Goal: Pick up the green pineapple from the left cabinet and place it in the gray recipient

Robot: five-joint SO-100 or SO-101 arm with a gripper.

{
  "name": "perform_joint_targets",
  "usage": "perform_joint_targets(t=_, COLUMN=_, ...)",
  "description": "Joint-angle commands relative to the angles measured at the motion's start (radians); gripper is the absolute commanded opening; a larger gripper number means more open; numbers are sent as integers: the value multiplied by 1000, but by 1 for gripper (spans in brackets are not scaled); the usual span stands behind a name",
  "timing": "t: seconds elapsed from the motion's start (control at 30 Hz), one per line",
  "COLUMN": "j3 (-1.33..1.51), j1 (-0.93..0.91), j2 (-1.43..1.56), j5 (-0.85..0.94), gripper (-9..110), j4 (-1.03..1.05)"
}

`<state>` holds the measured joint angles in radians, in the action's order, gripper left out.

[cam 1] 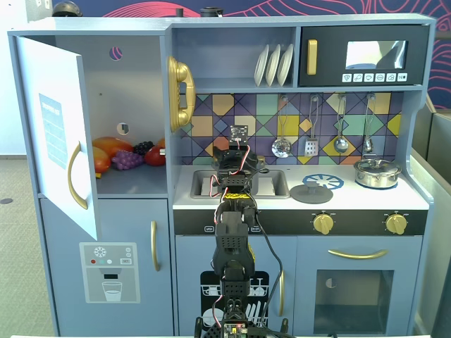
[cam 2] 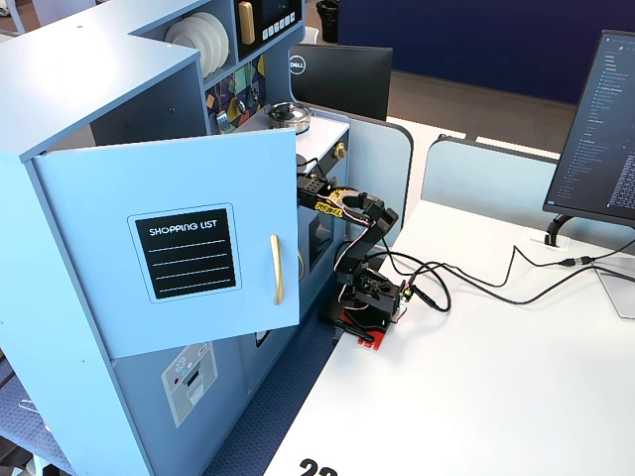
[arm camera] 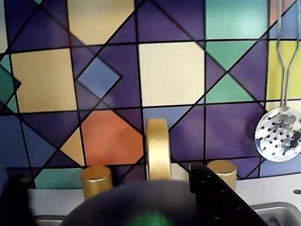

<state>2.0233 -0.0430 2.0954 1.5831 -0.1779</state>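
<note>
Toy kitchen with one tall blue-gray left cabinet (cam 1: 135, 84), door swung open; on its shelf one purple grape bunch (cam 1: 127, 160) among orange and red toy fruits. One black robot arm (cam 2: 362, 253) based on a white desk (cam 2: 476, 387), reaching over the sink, hand (cam 1: 237, 156) near the tiled backsplash. In the wrist view, one dark gray round pot (arm camera: 117, 207) at the bottom edge, with a blurred bright-green patch, seemingly the green pineapple (arm camera: 150, 220), within its rim. Two black fingers (arm camera: 209, 188) visible; clenched or released, cannot tell. Behind: one gold spout, two gold tap knobs. Three white plates (cam 1: 273, 65) shelved above.
</note>
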Motion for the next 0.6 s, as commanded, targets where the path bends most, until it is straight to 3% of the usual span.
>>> perform_joint_targets(t=0.0, j3=-67, j1=-21, j2=14, j5=-11, gripper=44, j4=-31)
perform_joint_targets(t=0.1, j3=-74, j1=-14, j2=124, j5=6, gripper=40, j4=89)
perform_joint_targets(t=0.33, j3=-69, j1=21, j2=568, j5=18, gripper=30, j4=792)
perform_joint_targets(t=0.57, j3=133, j1=-20, j2=824, j5=-2, gripper=16, j4=1173)
